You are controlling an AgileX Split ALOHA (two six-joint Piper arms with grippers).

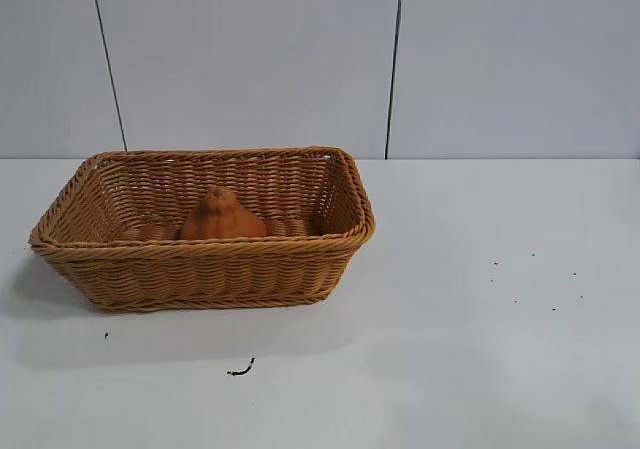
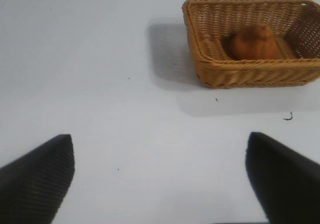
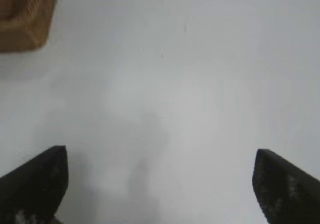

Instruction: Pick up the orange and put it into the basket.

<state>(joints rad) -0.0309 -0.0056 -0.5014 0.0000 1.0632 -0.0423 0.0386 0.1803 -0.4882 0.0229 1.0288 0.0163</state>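
The orange (image 1: 222, 217), a matte lump with a knobby top, lies inside the tan woven basket (image 1: 205, 274) at the table's left. Both also show in the left wrist view, the orange (image 2: 254, 43) in the basket (image 2: 240, 74), well away from my left gripper (image 2: 160, 174), which is open and empty over bare table. My right gripper (image 3: 160, 179) is open and empty over bare table, with a corner of the basket (image 3: 25, 32) far off. Neither arm shows in the exterior view.
A small dark scrap (image 1: 241, 370) lies on the white table in front of the basket. A few dark specks (image 1: 530, 279) dot the table's right side. A grey panelled wall stands behind the table.
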